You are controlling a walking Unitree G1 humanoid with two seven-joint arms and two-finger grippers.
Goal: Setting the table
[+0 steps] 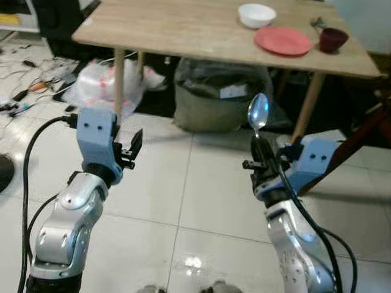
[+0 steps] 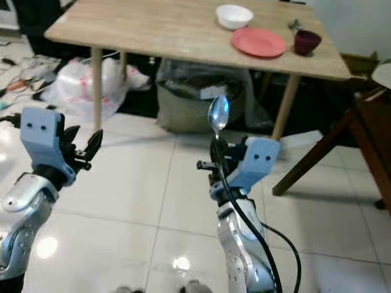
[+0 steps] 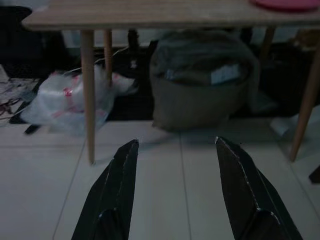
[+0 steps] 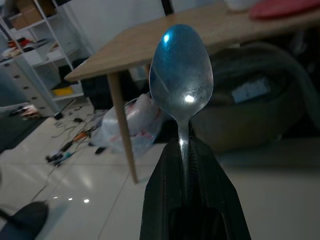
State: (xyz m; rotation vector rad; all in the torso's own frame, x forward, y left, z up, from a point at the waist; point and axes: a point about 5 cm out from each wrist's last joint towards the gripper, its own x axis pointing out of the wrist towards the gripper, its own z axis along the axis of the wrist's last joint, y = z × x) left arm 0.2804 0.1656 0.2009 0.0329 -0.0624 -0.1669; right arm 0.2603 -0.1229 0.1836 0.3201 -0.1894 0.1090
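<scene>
My right gripper [image 1: 259, 146] is shut on the handle of a metal spoon [image 1: 258, 113], whose bowl points up toward the table; the spoon [image 4: 181, 75] stands straight out of the closed fingers in the right wrist view. My left gripper [image 1: 135, 145] is raised on the left, open and holding nothing, its two black fingers [image 3: 116, 190] spread apart over the floor. Ahead stands a wooden table [image 1: 177, 27] carrying a white bowl [image 1: 256, 14], a red plate [image 1: 283, 40] and a dark red cup [image 1: 333, 39] near its right end.
Under the table sit a grey-green sack [image 1: 217, 101] and a white plastic bag [image 1: 101, 82]. Cables and small tools [image 1: 24, 79] litter the floor at the left. A piece of dark wooden furniture [image 2: 366, 116] stands at the right. White tiles lie between me and the table.
</scene>
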